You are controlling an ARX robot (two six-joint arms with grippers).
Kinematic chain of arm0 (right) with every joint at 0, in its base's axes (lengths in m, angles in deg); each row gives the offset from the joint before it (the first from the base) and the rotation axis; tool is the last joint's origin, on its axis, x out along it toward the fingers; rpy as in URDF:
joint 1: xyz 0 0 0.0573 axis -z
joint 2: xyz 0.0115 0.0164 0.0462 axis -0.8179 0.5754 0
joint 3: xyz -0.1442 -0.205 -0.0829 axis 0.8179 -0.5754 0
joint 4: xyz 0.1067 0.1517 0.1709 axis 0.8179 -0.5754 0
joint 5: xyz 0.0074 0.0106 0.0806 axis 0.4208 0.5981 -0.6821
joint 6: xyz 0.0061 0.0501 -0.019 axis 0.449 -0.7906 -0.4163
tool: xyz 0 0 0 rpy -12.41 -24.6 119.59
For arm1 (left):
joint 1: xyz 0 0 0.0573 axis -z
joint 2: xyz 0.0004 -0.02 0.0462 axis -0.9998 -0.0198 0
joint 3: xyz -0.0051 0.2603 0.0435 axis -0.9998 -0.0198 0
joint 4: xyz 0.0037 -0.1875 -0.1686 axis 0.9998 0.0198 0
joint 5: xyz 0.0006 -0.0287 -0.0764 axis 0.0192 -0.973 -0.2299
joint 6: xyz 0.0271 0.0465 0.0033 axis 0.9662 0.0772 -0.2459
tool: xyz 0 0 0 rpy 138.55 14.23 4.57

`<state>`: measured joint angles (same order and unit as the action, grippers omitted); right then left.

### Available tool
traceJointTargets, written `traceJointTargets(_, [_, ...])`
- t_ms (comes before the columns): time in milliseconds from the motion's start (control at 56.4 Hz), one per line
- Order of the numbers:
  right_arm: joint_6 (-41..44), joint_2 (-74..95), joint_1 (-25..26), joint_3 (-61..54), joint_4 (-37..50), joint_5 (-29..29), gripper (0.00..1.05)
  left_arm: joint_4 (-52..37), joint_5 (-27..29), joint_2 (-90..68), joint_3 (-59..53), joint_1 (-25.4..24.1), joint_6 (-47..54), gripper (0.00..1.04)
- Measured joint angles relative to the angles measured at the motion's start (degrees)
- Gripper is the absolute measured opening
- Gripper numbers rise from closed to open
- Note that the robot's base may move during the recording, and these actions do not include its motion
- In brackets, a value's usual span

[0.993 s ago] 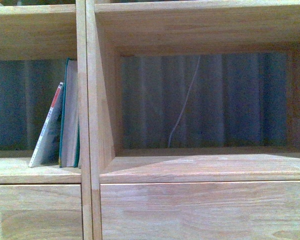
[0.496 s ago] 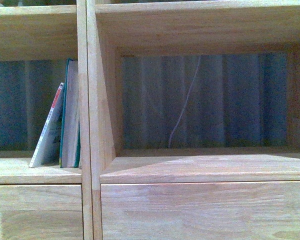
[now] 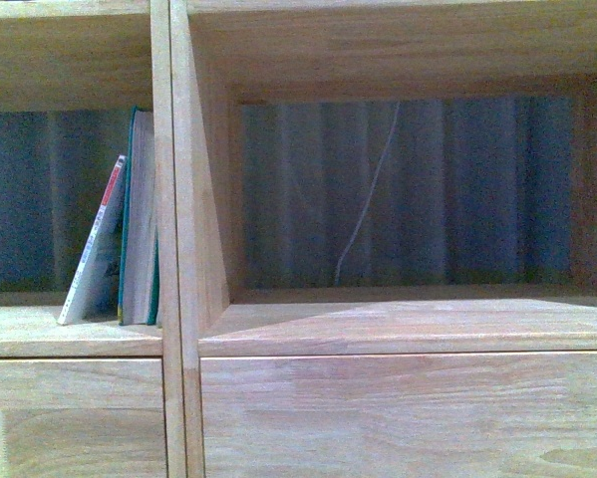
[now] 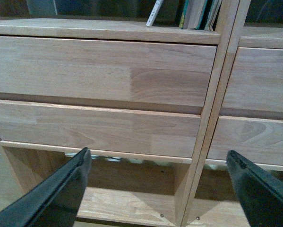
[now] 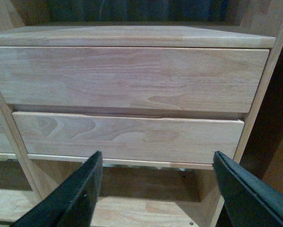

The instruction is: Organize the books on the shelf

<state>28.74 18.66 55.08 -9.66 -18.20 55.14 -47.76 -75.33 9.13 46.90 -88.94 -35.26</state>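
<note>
The light wood shelf (image 3: 178,249) fills the front view. In its left compartment a thin white book (image 3: 94,264) with a red-marked spine leans against a thicker teal-green book (image 3: 139,229) that stands against the divider. The books' lower ends also show in the left wrist view (image 4: 195,12). My left gripper (image 4: 158,163) is open and empty, facing the drawer fronts (image 4: 103,71) below the books. My right gripper (image 5: 158,163) is open and empty, facing the drawer fronts (image 5: 127,78) under the right compartment. Neither gripper shows in the front view.
The right compartment (image 3: 408,199) holds nothing; a thin pale cord (image 3: 363,209) hangs behind it before a dark curtain. Below the drawers an open bottom space (image 4: 132,189) shows. A dark gap lies beyond the shelf's right side (image 5: 278,142).
The front view has shifted slightly: the shelf and books sit a little higher in the picture than before. The books keep their pose.
</note>
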Motion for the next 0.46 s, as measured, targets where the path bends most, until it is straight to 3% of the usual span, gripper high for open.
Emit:
traceJointTargets(53, [0.0,0.0,0.0,0.0,0.0,0.0,0.89,0.0,0.0,0.0,0.0,0.0,0.1,0.99])
traceJointTargets(124, [0.0,0.0,0.0,0.0,0.0,0.0,0.99,0.0,0.0,0.0,0.0,0.0,0.1,0.97])
traceJointTargets(461, [0.0,0.0,0.0,0.0,0.0,0.0,0.98,0.0,0.0,0.0,0.0,0.0,0.1,0.98])
